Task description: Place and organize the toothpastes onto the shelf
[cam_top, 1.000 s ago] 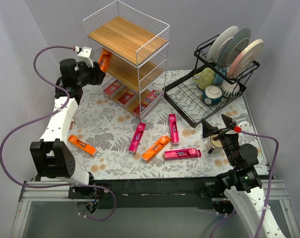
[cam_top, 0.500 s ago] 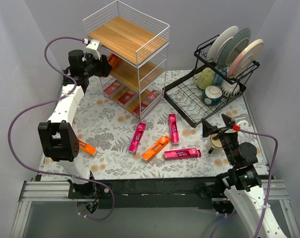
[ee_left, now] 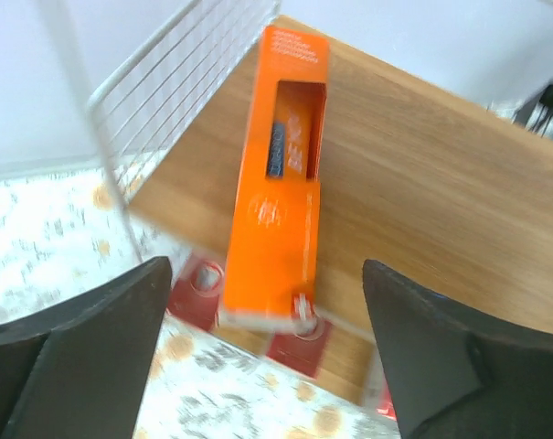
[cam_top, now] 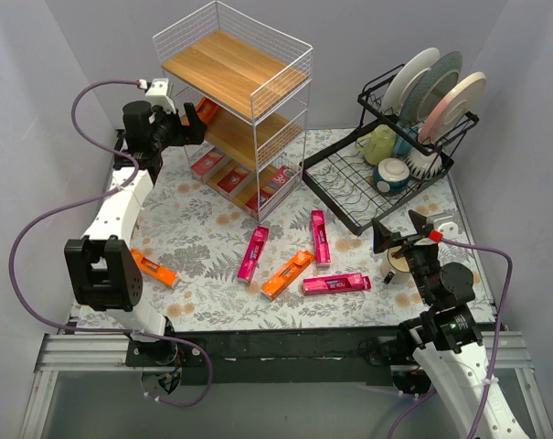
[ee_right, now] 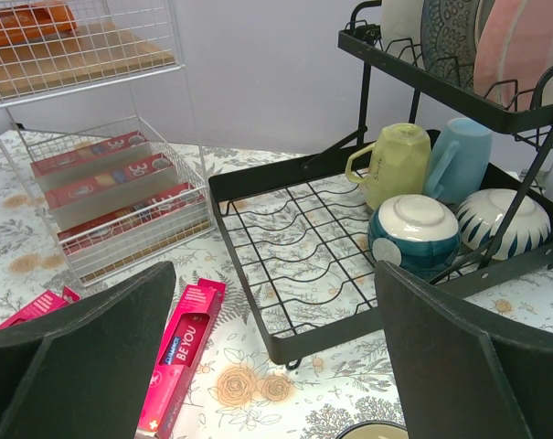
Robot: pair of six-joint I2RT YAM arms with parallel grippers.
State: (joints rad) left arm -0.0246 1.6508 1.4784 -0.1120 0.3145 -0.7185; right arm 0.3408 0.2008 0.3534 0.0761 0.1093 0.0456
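The white wire shelf (cam_top: 235,69) stands at the back left. An orange toothpaste (ee_left: 281,183) lies on its middle board, its near end over the board's edge. My left gripper (cam_top: 186,128) hovers just off that end, open, fingers apart from the box. Dark red toothpastes (cam_top: 232,178) lie on the bottom tier. On the table lie two orange boxes (cam_top: 151,267) (cam_top: 288,273) and three pink ones (cam_top: 253,253) (cam_top: 320,237) (cam_top: 334,283). My right gripper (cam_top: 411,230) is open and holds nothing, low at the right, with a pink box (ee_right: 180,361) ahead on its left.
A black wire dish rack (cam_top: 349,197) with plates, mugs and bowls fills the back right. A cup (cam_top: 399,261) and a small dark item (cam_top: 388,276) sit beside the right gripper. The shelf's wire walls leave the left gripper's approach open.
The left gripper moved the orange box further into the shelf's middle tier, opened and let it go onto the board. The right arm stayed put.
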